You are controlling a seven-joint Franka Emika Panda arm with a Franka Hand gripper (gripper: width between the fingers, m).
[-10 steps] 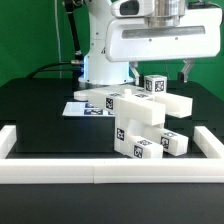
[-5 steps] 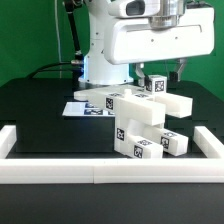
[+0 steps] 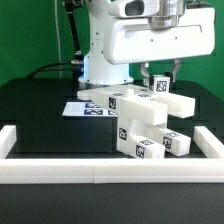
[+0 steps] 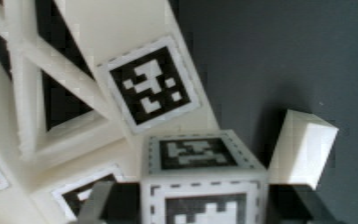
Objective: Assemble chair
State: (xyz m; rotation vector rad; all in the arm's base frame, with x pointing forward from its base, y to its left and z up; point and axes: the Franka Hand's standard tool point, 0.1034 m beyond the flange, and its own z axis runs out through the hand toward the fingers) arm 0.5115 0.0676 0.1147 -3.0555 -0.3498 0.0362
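White plastic: chair parts (image 3: 143,112) clustered on counter (image 3: 40,135), black tags showing.
Small cube (image 3: 158,86): at cluster's far side.
Jaws: closed against both cube sides, gripping it.

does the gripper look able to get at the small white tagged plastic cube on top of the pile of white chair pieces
Likely yes: the gripper sits right over the small white tagged plastic cube, its fingers seemingly closed on both sides, with the cube in between.
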